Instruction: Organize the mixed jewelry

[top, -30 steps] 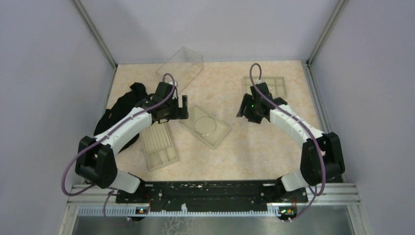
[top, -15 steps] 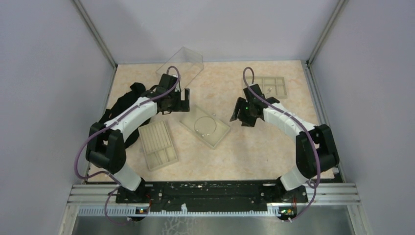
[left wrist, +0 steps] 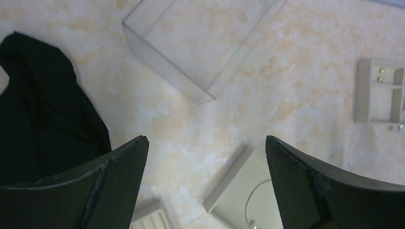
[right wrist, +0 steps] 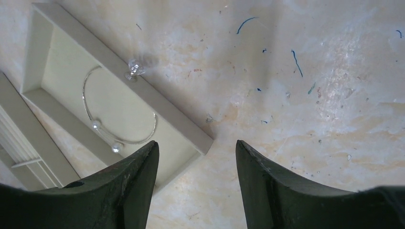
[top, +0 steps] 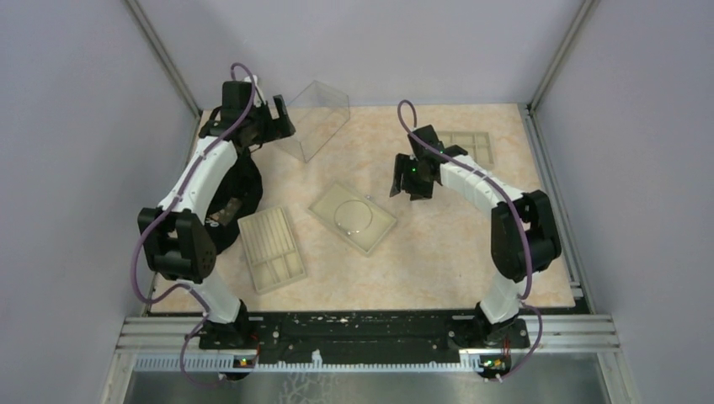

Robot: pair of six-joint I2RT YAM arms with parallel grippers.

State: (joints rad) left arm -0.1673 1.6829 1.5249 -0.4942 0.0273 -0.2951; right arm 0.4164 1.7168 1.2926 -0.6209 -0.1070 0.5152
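Observation:
A thin silver wire hoop (top: 354, 216) lies in the flat beige tray (top: 375, 236) at mid-table. In the right wrist view the hoop (right wrist: 143, 136) shows two small ball ends, and a tiny silver piece (right wrist: 135, 68) sits on that tray's rim (right wrist: 176, 124). Two tiny gold pieces (left wrist: 381, 71) lie in the compartmented tray (left wrist: 367, 90). My right gripper (top: 402, 187) (right wrist: 196, 143) is open and empty, above the table just right of the hoop tray. My left gripper (top: 282, 118) (left wrist: 205, 139) is open and empty, raised at the back left beside the clear box.
A clear plastic box (top: 316, 118) (left wrist: 205, 47) lies at the back. A ridged beige tray (top: 272, 248) sits front left. A black cloth (top: 227, 194) (left wrist: 43, 109) lies along the left wall. The compartmented tray (top: 471, 147) is at the back right.
My left arm has swung from beside the hoop tray up and back to the back left corner. My right gripper has moved left and back, closer to the hoop tray.

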